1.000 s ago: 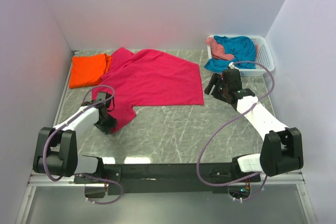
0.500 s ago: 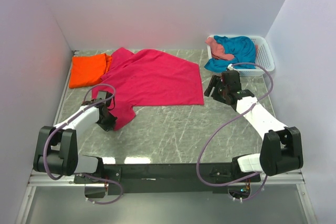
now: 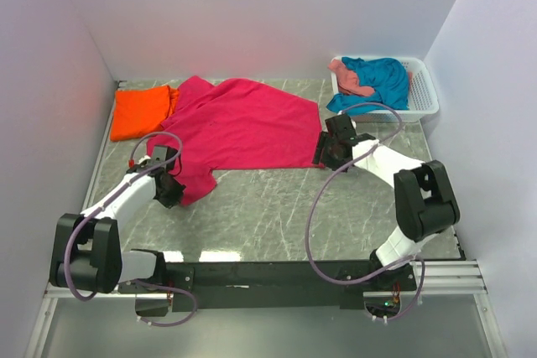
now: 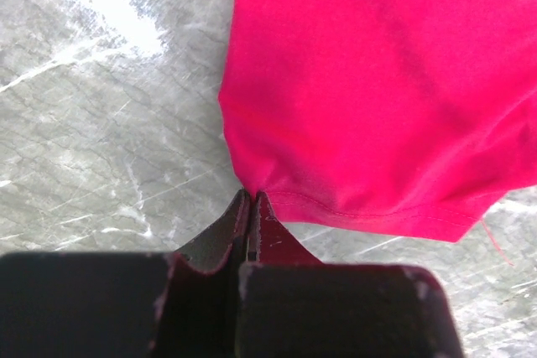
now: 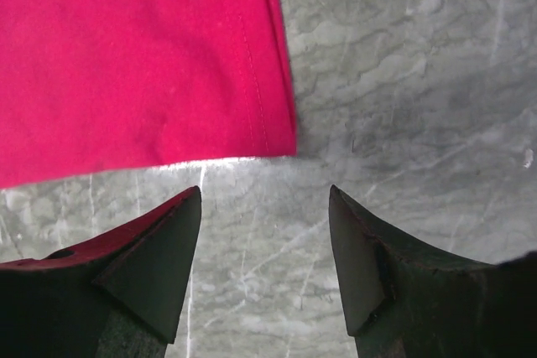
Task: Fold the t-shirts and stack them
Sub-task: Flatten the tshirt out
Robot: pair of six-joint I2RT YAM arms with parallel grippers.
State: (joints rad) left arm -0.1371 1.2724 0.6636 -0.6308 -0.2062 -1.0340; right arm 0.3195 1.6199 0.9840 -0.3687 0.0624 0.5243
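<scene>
The left gripper (image 4: 252, 199) is pinched tight on the hem of the pink tee (image 4: 377, 81), with the cloth spreading out ahead of its tips. The right gripper (image 5: 265, 192) gapes wide, and the tee's corner lies just ahead of its jaws.

The magenta-pink t-shirt (image 3: 243, 127) was one plain colour with no print, its hem stitched in the same shade. At nine o'clock of it, the orange t-shirt (image 3: 141, 112) was plain too. At two o'clock, the slatted basket (image 3: 425, 94) was white, with a teal-blue t-shirt (image 3: 382, 77) and a salmon-pink t-shirt (image 3: 351, 80). The table (image 3: 277, 207) was grey, marbled with pale white veins. The left arm (image 3: 122, 193) and right arm (image 3: 382, 157) were white with black joints; the left tool (image 4: 252, 199) and right tool (image 5: 265, 192) were matt black
</scene>
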